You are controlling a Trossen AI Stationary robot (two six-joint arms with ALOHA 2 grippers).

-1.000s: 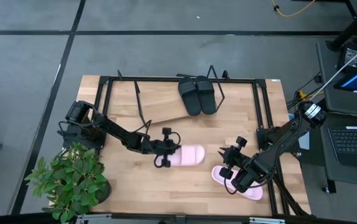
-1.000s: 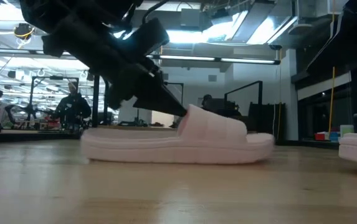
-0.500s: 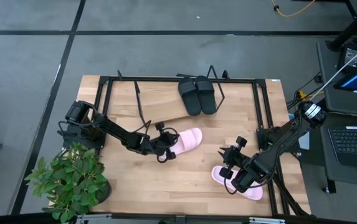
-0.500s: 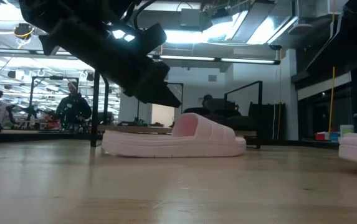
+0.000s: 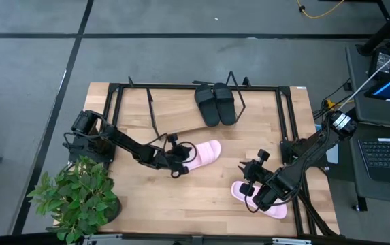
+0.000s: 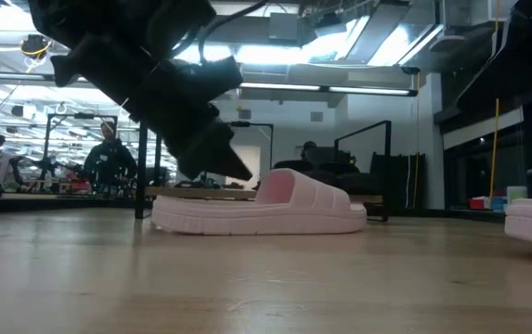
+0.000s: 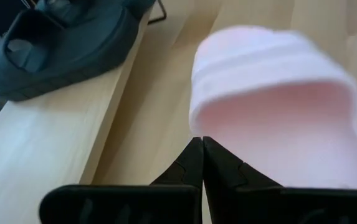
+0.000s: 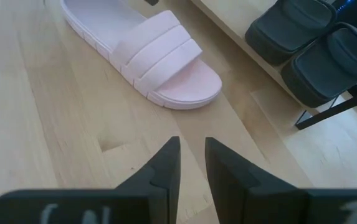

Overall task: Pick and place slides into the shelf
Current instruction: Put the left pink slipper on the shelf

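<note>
One pale pink slide (image 5: pixel 205 153) lies flat on the table, its toe end toward the far right. It also shows in the low view (image 6: pixel 261 209). My left gripper (image 5: pixel 178 160) is shut, and its tips (image 7: pixel 200 142) stand at that slide's heel end. My right gripper (image 5: pixel 252 173) is open and empty over the table (image 8: pixel 190 149), near the second pink slide (image 5: pixel 263 203). That slide lies flat under the right arm. Two black slides (image 5: pixel 215 103) rest side by side on the slanted wooden shelf (image 5: pixel 177 112). My left gripper's shut fingertips stand level at the left edge of the pink slide's heel part (image 7: pixel 228 146), pointing toward the strap. I cannot tell whether they touch it. The slide lies flat on the table.
A large black metal frame (image 5: pixel 286 122) stands around the shelf at the far half of the table. A potted plant (image 5: pixel 79 197) stands at the near left corner. Bare wood lies between the two pink slides.
My left gripper has gone toward the table's far edge with the pink slide. The slide has slid along the table and turned its toe toward the far right. The gripper has then drawn back a little toward the left, and the slide has stayed put.
</note>
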